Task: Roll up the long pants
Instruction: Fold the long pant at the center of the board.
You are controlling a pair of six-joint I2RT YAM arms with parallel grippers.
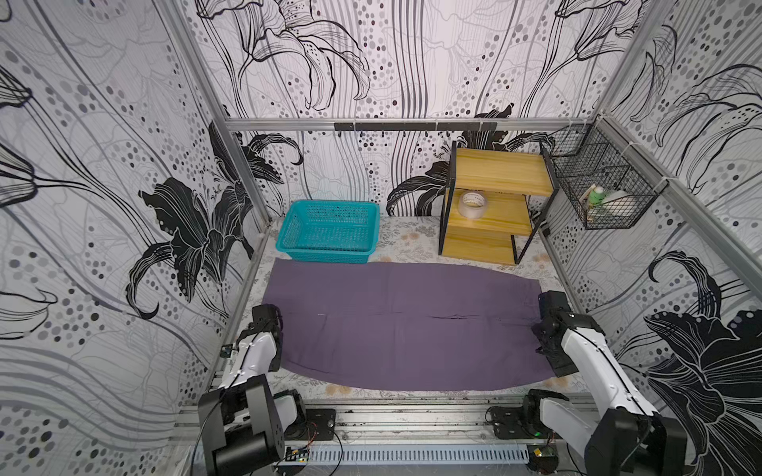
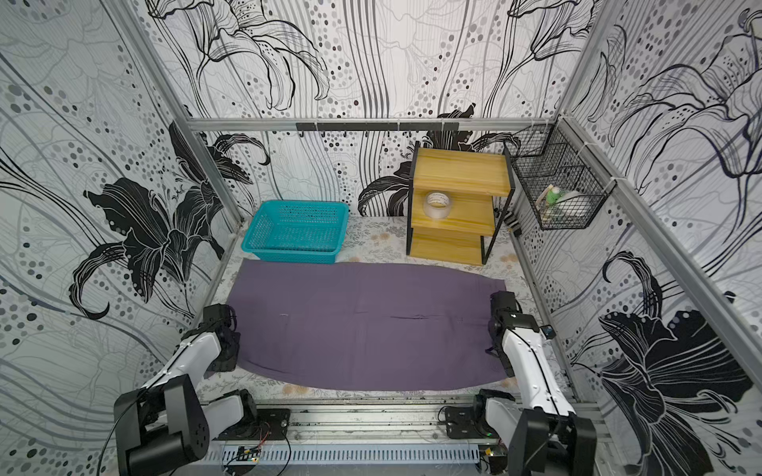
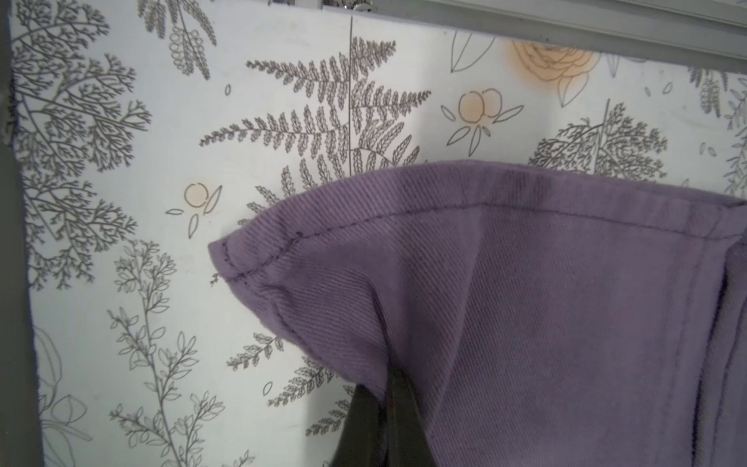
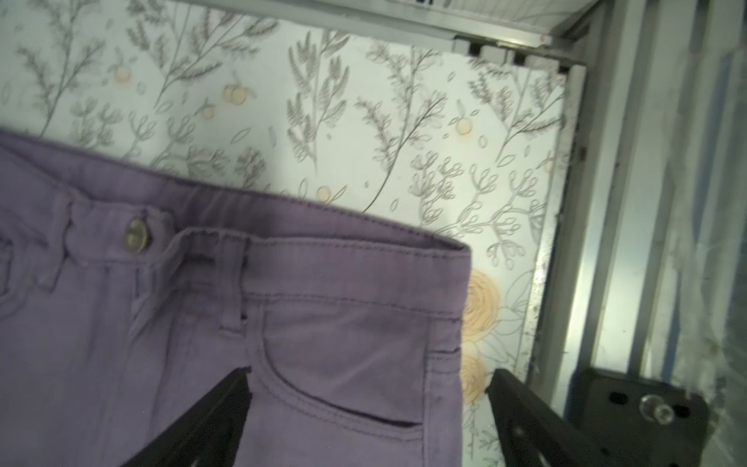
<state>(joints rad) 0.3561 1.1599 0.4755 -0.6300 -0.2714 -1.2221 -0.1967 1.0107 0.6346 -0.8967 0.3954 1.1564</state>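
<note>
The long pants (image 1: pixel 404 321) lie spread flat across the table in both top views, dusky purple, with the leg ends at the left and the waistband at the right. My left gripper (image 3: pixel 384 384) is shut on the fabric by a leg's stitched hem (image 3: pixel 364 214), and the cloth folds up around its dark fingers. In a top view it sits at the pants' left edge (image 1: pixel 270 319). My right gripper (image 4: pixel 370 376) stands open over the waistband corner, one finger over the front pocket (image 4: pixel 343 364) and the other off the cloth. A metal button (image 4: pixel 136 235) shows on the waistband.
A teal basket (image 1: pixel 328 230) stands just behind the pants at the back left. A wooden shelf unit (image 1: pixel 495 206) with a tape roll (image 1: pixel 473 204) stands at the back right. A wire basket (image 1: pixel 602 185) hangs on the right wall. Metal rails (image 1: pixel 412 412) run along the front.
</note>
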